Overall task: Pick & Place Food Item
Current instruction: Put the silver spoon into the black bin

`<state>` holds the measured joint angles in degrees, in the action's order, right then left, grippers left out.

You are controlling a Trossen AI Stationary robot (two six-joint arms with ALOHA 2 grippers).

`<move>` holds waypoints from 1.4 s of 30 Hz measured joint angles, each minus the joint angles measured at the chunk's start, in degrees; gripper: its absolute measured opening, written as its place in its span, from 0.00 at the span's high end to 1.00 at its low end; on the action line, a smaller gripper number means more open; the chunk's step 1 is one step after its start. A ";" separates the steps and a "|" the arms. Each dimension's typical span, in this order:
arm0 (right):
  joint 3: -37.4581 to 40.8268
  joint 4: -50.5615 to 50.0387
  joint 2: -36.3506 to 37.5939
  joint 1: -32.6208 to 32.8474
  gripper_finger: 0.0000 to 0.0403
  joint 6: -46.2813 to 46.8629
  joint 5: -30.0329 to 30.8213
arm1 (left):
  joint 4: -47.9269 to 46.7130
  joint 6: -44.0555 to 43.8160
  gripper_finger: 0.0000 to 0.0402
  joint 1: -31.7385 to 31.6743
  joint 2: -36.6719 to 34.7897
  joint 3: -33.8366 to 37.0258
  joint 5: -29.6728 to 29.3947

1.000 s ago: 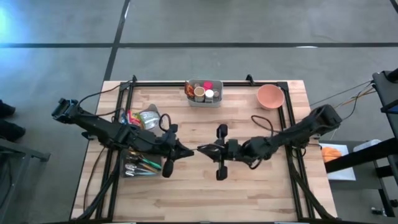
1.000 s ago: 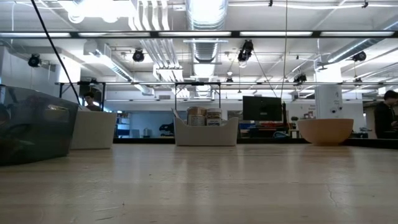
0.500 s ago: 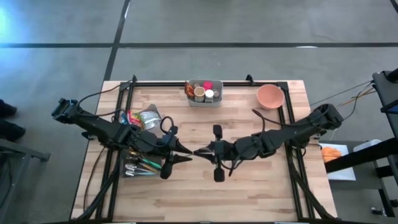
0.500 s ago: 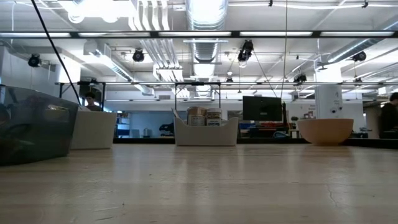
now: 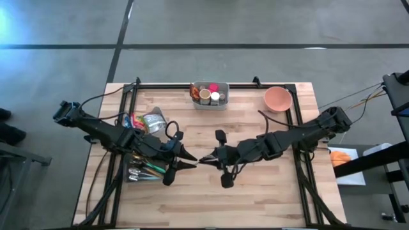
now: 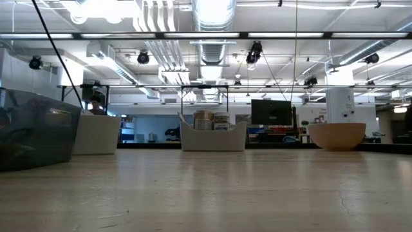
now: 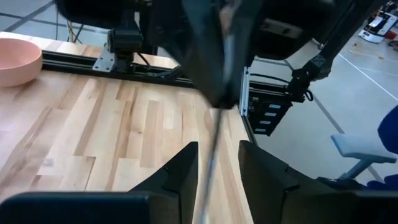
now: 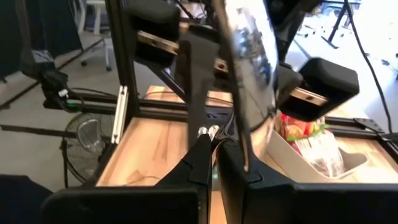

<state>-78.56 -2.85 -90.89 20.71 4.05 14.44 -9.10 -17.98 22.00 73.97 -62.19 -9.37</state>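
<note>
Right now both arms meet over the middle of the pale wooden slatted worktop [image 5: 255, 198], their tips nearly touching. The right gripper [image 5: 204, 160] has its two dark fingers [image 8: 200, 158] pressed together on the thin stem of a shiny metal spoon [image 8: 252, 53], whose mirror-bright bowl stands up above the fingers in the right wrist view. The left gripper [image 5: 192, 160] faces it from the other side with its fingers [image 7: 183, 168] spread. In the left wrist view the spoon's slim handle runs down the gap between them, and I cannot tell whether either finger touches it. So the spoon hangs above the worktop's centre, clear of the wood, gripped by the right arm alone.

Near the left edge sits a white tray of colourful food packets [image 5: 146, 121]. Just nearer the front edge on that side lies a dark bin of utensils [image 5: 144, 170], partly under the left arm. At the middle of the far edge stands a small white box of round tins [image 5: 209, 96], and a pink bowl [image 5: 278, 99] rests at the far right corner.
</note>
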 joint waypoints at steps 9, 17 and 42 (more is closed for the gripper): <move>-0.26 -0.65 0.00 -0.13 0.98 -2.53 -0.95 | -0.37 0.04 0.72 -0.07 0.00 0.00 0.00; -0.45 1.31 0.02 -0.15 0.98 -2.55 -2.07 | -0.76 0.09 0.84 -0.07 0.11 0.00 0.37; -0.42 4.80 0.02 -0.20 0.98 -2.57 -5.57 | 0.42 0.22 0.99 0.00 0.11 -0.04 0.83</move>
<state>-78.98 1.95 -90.87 20.51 1.48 8.86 -8.68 -17.76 22.00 74.08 -62.24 -8.54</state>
